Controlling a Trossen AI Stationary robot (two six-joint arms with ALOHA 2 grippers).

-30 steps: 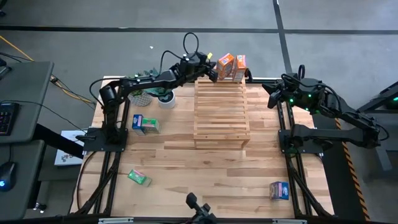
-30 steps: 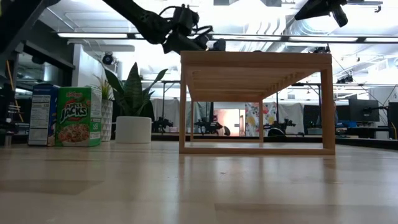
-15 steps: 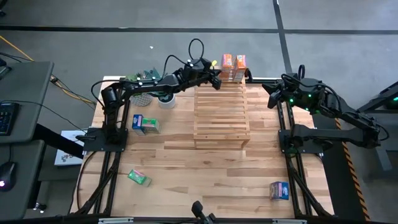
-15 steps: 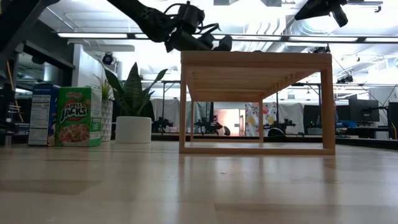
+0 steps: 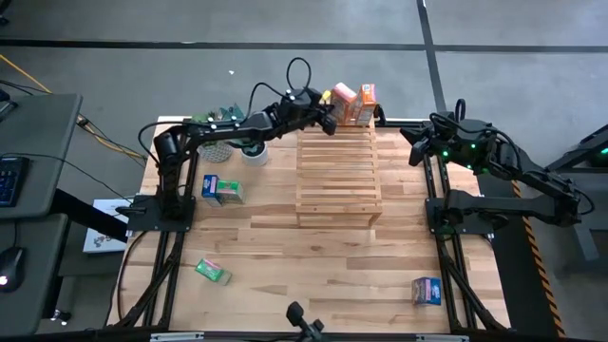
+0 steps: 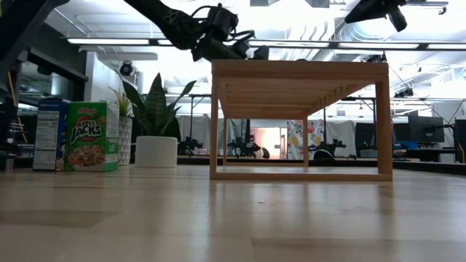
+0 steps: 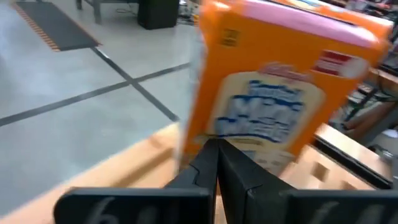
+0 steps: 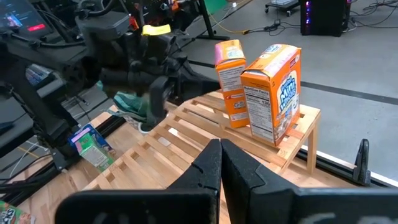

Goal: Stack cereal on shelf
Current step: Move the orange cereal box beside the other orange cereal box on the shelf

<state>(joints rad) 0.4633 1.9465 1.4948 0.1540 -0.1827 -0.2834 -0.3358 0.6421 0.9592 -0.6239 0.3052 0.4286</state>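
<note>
The shelf (image 5: 338,171) is a light slatted rack in the middle of the table, seen side-on in the low view (image 6: 298,69). Two orange cereal boxes stand on its far end. The left one (image 5: 343,99) is tilted (image 8: 230,84) beside the upright right one (image 5: 367,103). My left gripper (image 5: 330,117) is shut just left of the tilted box, which fills its wrist view (image 7: 273,87). My right gripper (image 8: 221,149) is shut and waits raised at the table's right side (image 5: 418,144). My left gripper meets the tilted orange box with its shut fingertips (image 7: 216,144) at the lower part of the box's broad printed face (image 7: 249,146). It comes nearly level from the table's left. The box leans on the shelf's far slats. I cannot tell for sure whether the tips touch it.
A blue and a green box stand together at the table's left (image 5: 221,188), also in the low view (image 6: 49,135) (image 6: 92,136). A green box lies near the front left (image 5: 213,272) and a blue one near the front right (image 5: 427,291). Potted plants (image 5: 237,145) stand under the left arm.
My left gripper has reached along the shelf's far end toward the orange boxes, and moved a little toward the table's front. The left orange box, squared up half a second ago, now stands tilted and turned.
</note>
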